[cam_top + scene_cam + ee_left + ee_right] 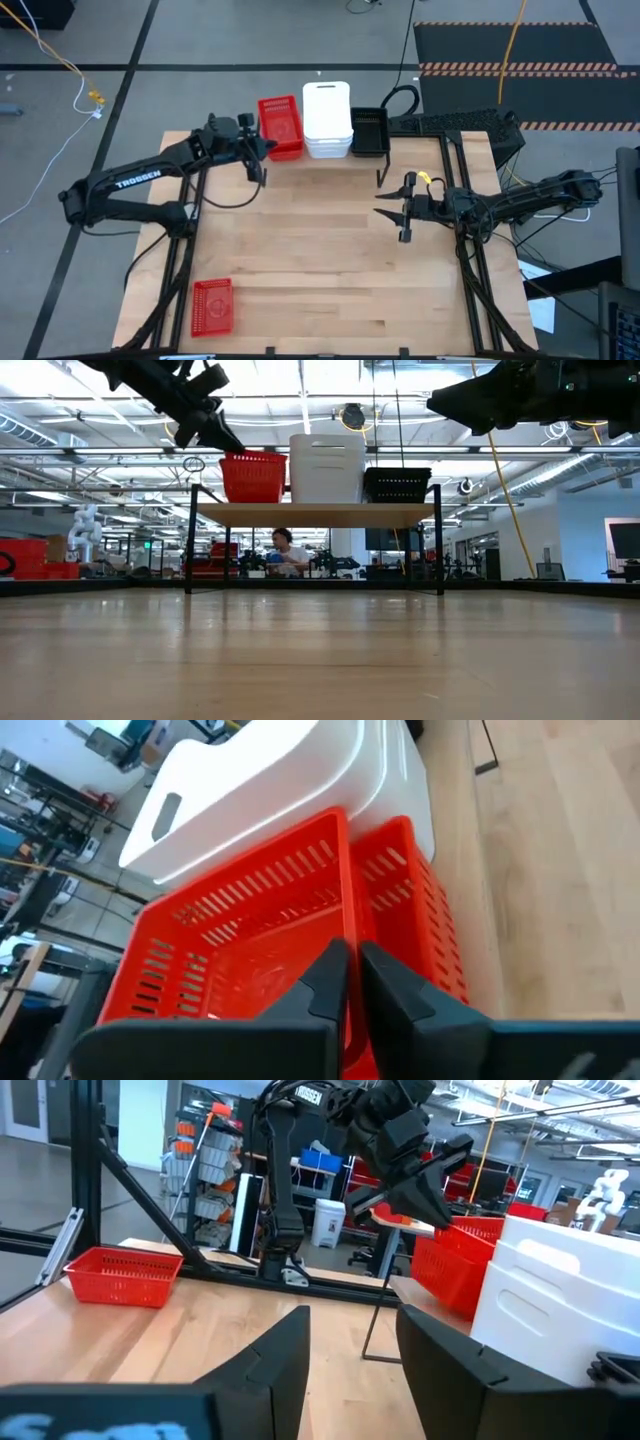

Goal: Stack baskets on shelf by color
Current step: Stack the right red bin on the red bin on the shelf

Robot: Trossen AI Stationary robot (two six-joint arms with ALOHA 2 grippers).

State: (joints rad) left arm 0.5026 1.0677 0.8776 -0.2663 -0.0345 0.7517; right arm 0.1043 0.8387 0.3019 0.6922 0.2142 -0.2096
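Shelf (pixel 330 158) at the table's far edge held red stack (pixel 281 126), white stack (pixel 327 119), black stack (pixel 370 131). One red basket (pixel 211 306) remained near the front-left corner. Left gripper (pixel 350 982), fingers nearly together, pinched the red stack's rim; right gripper (pixel 392 205) hovered open mid-table.

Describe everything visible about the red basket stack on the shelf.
The red basket stack sits at the left end of the shelf, tight beside the white stack. It looks like glossy plastic with slotted mesh walls; the left wrist view shows one basket nested in another. The left hand grips its near rim, fingers closed on the wall.
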